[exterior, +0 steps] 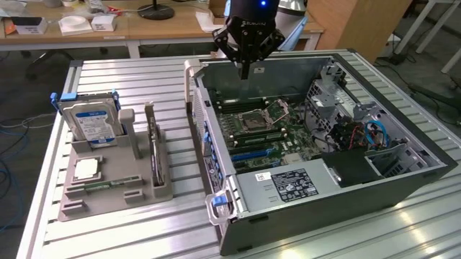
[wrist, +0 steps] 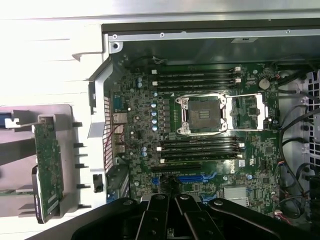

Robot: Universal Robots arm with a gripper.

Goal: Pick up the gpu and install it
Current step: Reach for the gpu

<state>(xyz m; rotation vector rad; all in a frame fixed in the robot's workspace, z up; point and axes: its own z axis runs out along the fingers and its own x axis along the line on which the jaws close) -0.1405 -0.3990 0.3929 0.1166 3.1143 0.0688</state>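
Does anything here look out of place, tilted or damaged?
Nothing looks damaged or spilled. The gpu stands on edge in the gray holder beside the case. Only the CPU socket stands open, its cover lifted, and it is empty.

Arm [exterior: 249, 6] cut off at pic top, abv hand [exterior: 245, 73].

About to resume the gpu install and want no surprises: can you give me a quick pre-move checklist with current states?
1. gpu standing in gray holder: ok.
2. Gripper above gpu: not ok, it hangs over the open case.
3. Fingers open: not ok, shut and empty.
4. Blue slot on motherboard free: ok.
5. Cables clear of that slot: ok.
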